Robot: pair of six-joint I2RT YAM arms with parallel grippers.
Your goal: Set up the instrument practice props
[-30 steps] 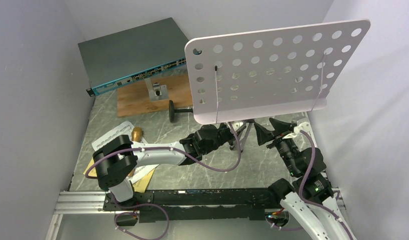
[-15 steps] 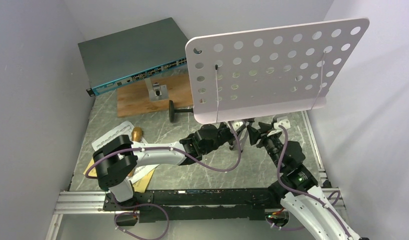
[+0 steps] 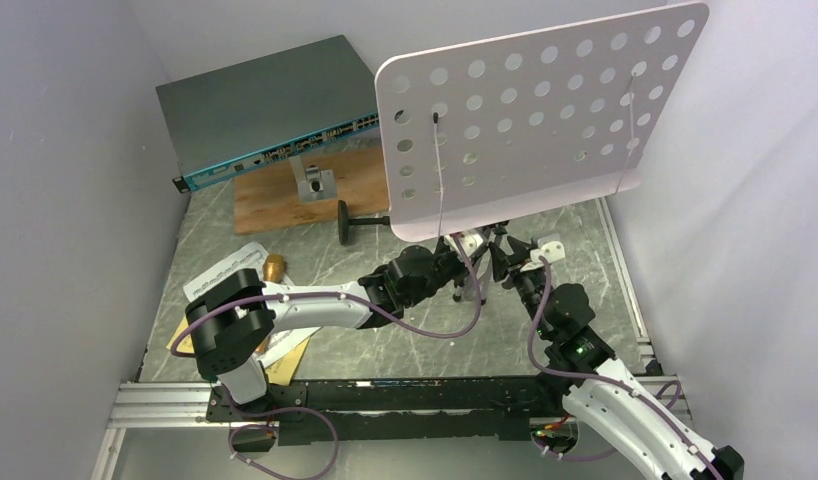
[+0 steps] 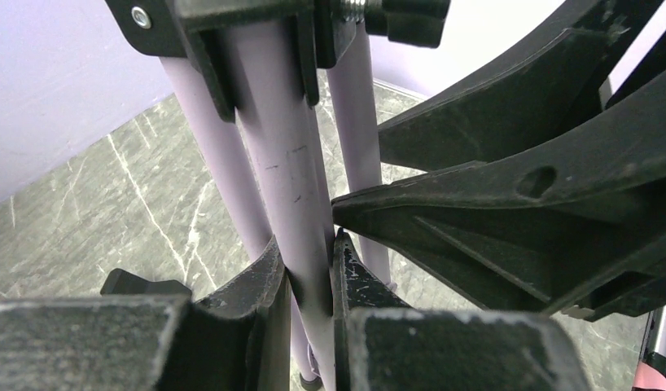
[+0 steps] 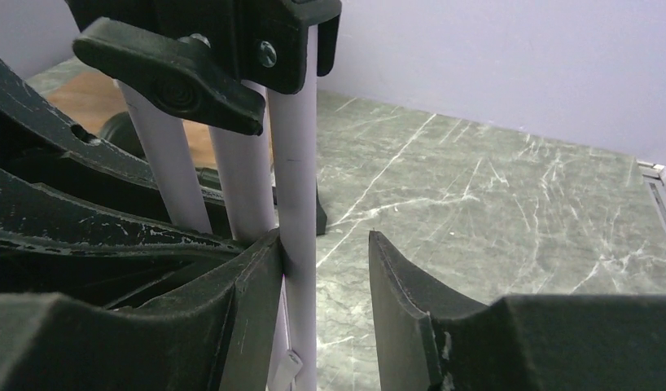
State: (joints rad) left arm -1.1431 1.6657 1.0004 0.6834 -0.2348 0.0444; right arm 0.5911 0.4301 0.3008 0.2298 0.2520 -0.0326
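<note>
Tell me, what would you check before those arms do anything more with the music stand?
1. Left jaws clamped on a stand leg: ok.
2. Right jaws shut on another leg: not ok, gap on one side.
3. Legs spread: not ok, bunched together.
4. All feet on the table: cannot tell.
5. Microphone out of the way: ok, lies well left.
</note>
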